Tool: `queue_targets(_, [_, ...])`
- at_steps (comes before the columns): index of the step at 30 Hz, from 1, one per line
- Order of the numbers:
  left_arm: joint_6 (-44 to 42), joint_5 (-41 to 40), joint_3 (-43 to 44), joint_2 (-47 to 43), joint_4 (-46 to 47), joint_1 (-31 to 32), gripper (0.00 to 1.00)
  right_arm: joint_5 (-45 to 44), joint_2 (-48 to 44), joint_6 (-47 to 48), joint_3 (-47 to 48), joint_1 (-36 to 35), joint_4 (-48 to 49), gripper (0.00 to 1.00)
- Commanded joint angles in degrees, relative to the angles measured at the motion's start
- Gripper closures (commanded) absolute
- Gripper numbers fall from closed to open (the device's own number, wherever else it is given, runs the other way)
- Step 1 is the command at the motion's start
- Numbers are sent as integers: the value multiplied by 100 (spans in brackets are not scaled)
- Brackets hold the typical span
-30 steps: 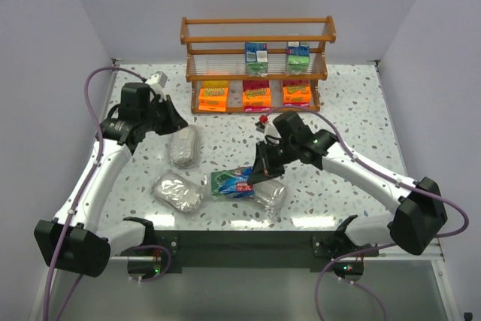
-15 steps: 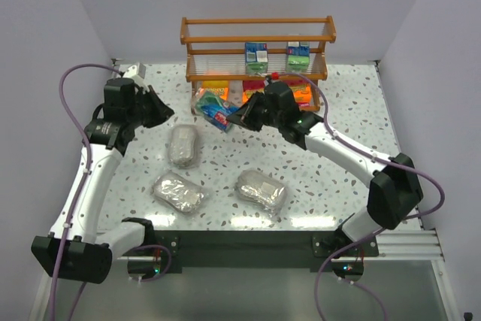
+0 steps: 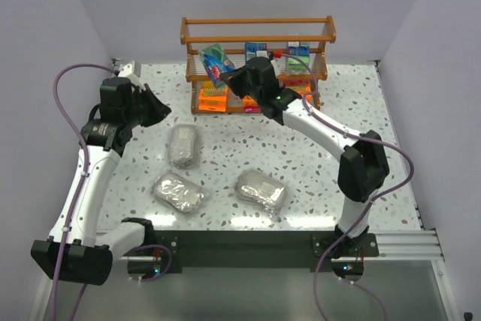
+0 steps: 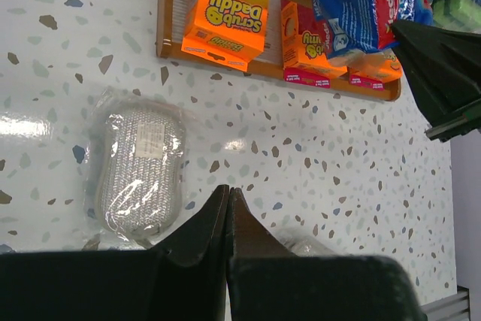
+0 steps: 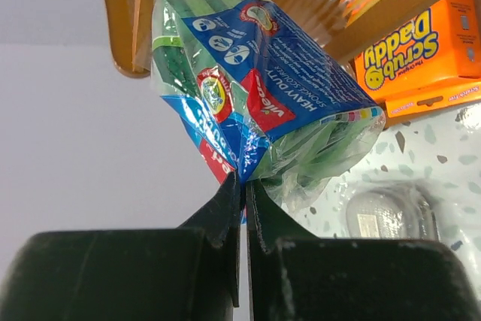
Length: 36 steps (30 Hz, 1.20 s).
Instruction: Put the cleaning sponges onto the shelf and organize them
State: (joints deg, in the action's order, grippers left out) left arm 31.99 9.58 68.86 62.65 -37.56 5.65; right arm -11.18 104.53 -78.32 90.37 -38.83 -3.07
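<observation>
Green-and-blue wrapped sponge pack (image 3: 216,60): clamped by right pincer (image 3: 229,78), aloft before left end of orange-brown wooden shelf (image 3: 255,38) | left pincer (image 3: 159,110): together, empty, over speckled counter (image 3: 346,125) | three silvery oval wrapped packs (image 3: 183,145) (image 3: 179,192) (image 3: 261,190): lying on counter.

Three flat orange-and-pink packs (image 4: 225,16), three boxy green-and-blue packs (image 3: 215,61), three oval silvery-grey packs (image 3: 184,145) in clear wrap, nine in all; one three-tier wooden shelf (image 3: 258,21); two robot arms (image 3: 319,125)

I get one high view looking down from behind; both wrist cameras sit close, all sharing the shelf (image 3: 255,21).
</observation>
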Motion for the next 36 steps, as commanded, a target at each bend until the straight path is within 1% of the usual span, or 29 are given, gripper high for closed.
queue_targets(1, [62, -80, 163, -192, -41, -46, 100, -499, 260, -490, 752, 7, -358, 100])
queue_targets(5, [53, -123, 84, -271, -58, -46, 100, -508, 655, -605, 1279, 7, -737, 100])
queue_targets(10, [53, -141, 31, -332, -76, -46, 100, -534, 1113, -596, 1756, 7, -897, 100])
queue_targets(14, [71, -106, -30, -341, -67, -46, 100, -850, 1420, -579, 2308, 16, -1187, 100])
queue_targets(19, [132, -36, -127, -377, 3, -46, 100, -1079, 1895, -798, 2915, 25, -1327, 100])
queue_targets(25, [229, -53, -189, -394, 38, -46, 100, -1360, 2659, -1123, 3969, 33, -1564, 100])
queue_targets(27, [255, -71, -232, -429, 65, -46, 100, -1448, 2809, -1176, 4190, 33, -1661, 100])
queue_targets(29, [282, -88, -259, -438, 73, -55, 100, -1641, 2880, -1220, 4287, 33, -1706, 100])
queue_targets(33, [396, -132, -364, -526, 143, -64, 100, -1695, 2968, -1483, 4165, 33, -1539, 100])
queue_targets(36, [466, -176, -417, -613, 153, -73, 100, -1765, 2880, -1580, 3910, 25, -1206, 100])
